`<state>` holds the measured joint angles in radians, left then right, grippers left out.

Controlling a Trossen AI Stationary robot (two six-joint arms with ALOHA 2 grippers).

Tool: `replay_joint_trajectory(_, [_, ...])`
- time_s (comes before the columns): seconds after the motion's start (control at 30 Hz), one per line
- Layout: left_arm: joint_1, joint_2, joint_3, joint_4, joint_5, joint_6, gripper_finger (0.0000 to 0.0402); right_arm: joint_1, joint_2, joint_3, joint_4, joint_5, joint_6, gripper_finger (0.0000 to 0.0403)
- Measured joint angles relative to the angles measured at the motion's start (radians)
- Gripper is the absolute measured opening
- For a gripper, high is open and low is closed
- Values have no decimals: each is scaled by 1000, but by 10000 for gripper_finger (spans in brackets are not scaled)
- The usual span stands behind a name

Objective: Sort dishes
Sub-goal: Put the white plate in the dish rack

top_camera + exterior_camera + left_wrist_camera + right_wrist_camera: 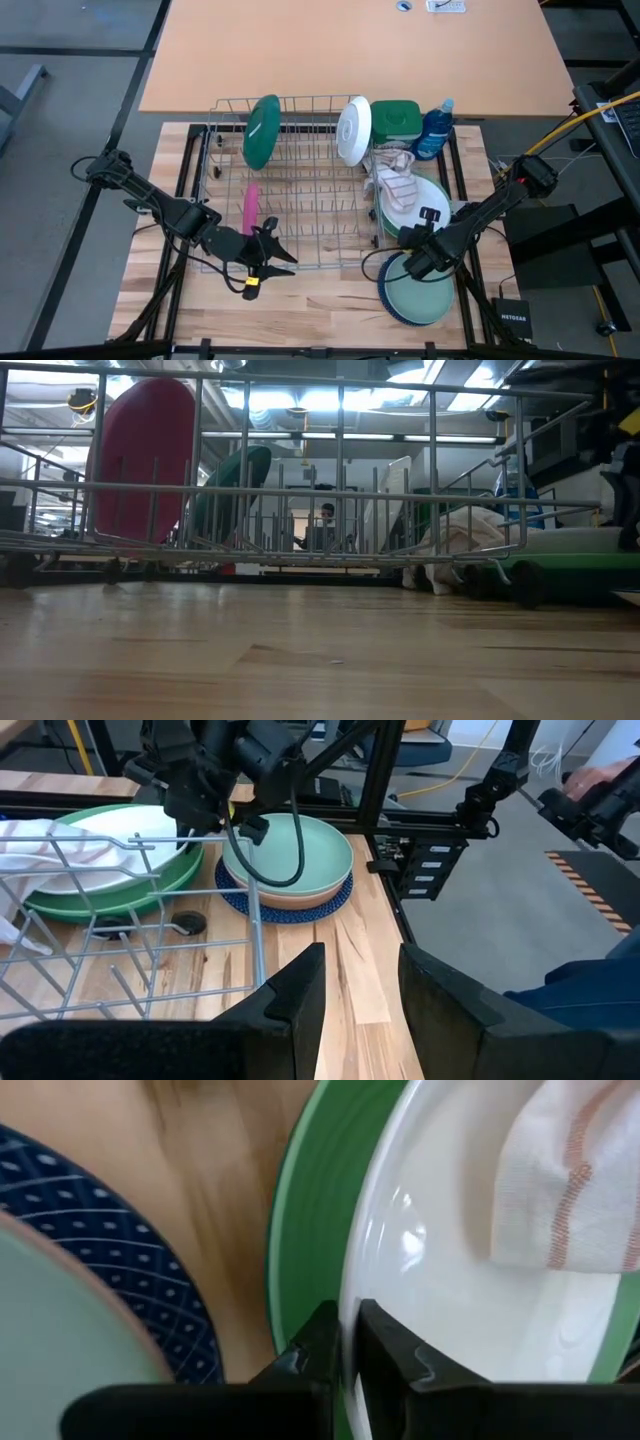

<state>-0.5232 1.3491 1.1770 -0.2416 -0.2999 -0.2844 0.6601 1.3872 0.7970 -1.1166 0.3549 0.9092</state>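
Wire rack (290, 190) at table centre holds 3 plates on edge: dark green plate (261, 131) at the far left, white plate (353, 130) at the far right, pink plate (250, 207) nearer the front left. Right of the rack, a light green plate (310, 1230) lies flat with a second white plate (450, 1310) stacked on it and a striped cloth (398, 185) draped across both. In front of these sits a stack of 3: navy plate (335, 900) at the bottom, brown plate (300, 902) above it, teal plate (305, 855) on top. Right gripper (345, 1342) is low at the near rim of the stacked white plate, fingers closed on that rim. Left gripper (360, 985) hangs at the rack's front edge, fingers parted, holding nothing. Green tub (396, 120) and blue bottle (434, 130) stand right of the rack's far right corner. A person (325, 525) shows in the room beyond.
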Motion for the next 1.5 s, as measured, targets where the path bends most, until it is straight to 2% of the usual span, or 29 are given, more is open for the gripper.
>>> replay_joint_trajectory(0.33, [0,0,0,55,-35,57,117,0,-2,144,-109,-87,-19,26])
replay_joint_trajectory(0.47, [16,6,0,150,-72,138,117,0,-2,182,-122,-114,-35,22])
replay_joint_trajectory(0.73, [112,65,1,378,-76,271,117,0,-2,198,-123,-129,-50,21])
replay_joint_trajectory(0.93, [195,168,1,532,61,284,117,0,-2,198,-122,-138,-51,23])
replay_joint_trajectory(1.17, [253,255,63,539,180,240,117,0,-2,198,-119,-140,-51,24])
replay_joint_trajectory(1.5, [258,265,69,533,191,271,117,0,-2,199,-124,-185,-54,26])
